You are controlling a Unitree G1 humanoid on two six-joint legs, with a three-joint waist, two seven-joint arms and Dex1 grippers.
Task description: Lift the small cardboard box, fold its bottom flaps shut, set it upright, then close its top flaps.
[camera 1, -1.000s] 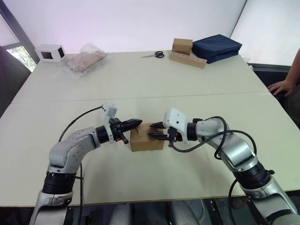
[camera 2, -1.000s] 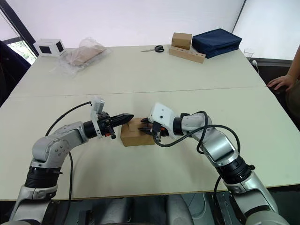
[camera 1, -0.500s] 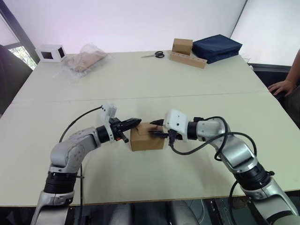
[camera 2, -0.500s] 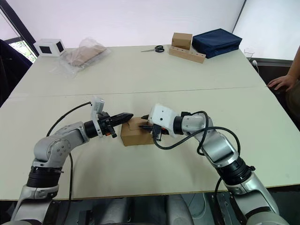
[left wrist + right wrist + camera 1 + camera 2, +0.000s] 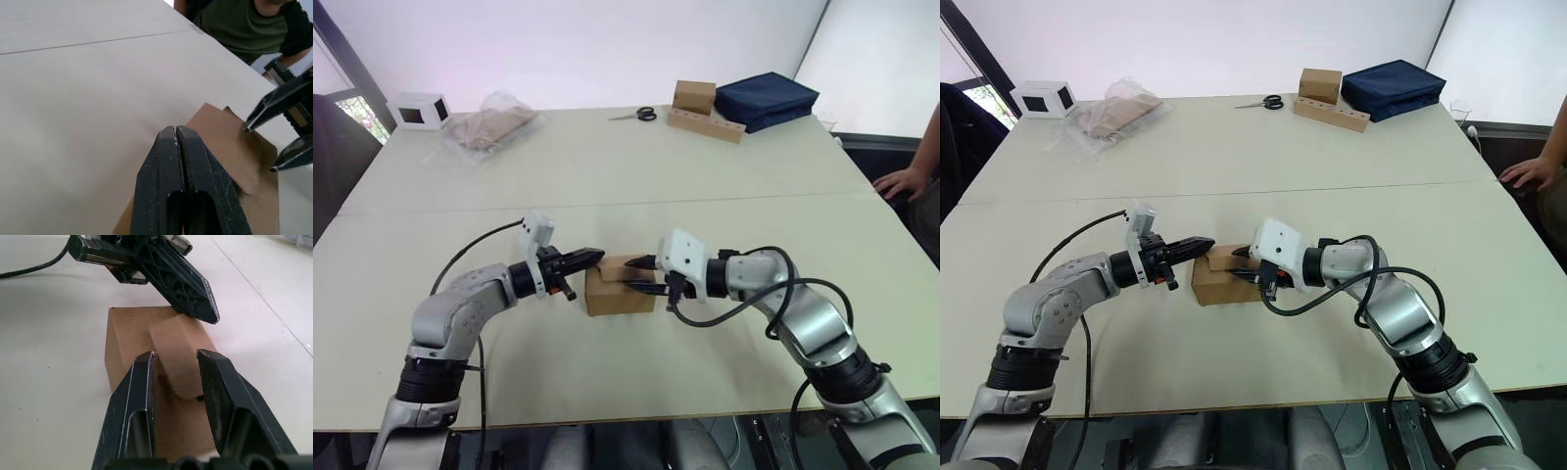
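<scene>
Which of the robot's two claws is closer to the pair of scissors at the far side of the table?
Right. The right gripper sits at the small cardboard box's right end, almost straight below the scissors; the left gripper, fingers shut, is at the box's left top edge, slightly farther sideways.

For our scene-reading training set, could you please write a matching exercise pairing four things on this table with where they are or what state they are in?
Things:
1. left gripper
2. right gripper
3. scissors
4. white box

Places or states:
A. far left corner of the table
B. fingers shut, tips over the small box
C. far side, beside the long cardboard strip
D. fingers open, either side of a raised flap

Pairs: 1-B, 2-D, 3-C, 4-A
</scene>
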